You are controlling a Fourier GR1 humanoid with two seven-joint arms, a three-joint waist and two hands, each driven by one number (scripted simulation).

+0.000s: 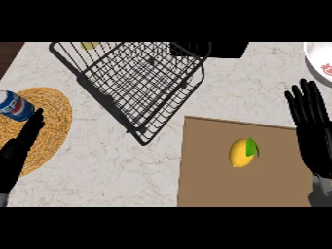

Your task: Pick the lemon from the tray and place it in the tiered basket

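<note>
The lemon (243, 152) lies on the brown tray (204, 180) at lower right of the frame, a green leaf at its upper right side. The right hand (318, 131) stands just right of the tray, fingers straight and spread, holding nothing and apart from the fruit. The left hand (10, 155) rests at lower left over a woven mat (53, 116), fingers straight, near a blue can (11, 105).

The step in hand is, by my judgement, the reach. The right hand should swing left over the lemon, come down with thumb and fingers on opposite sides of its short width, and close before lifting. The wire basket (139, 78) sits at upper centre, left of the tray, so the carry goes up and left. A white bowl (330, 65) at upper right is out of that path.
</note>
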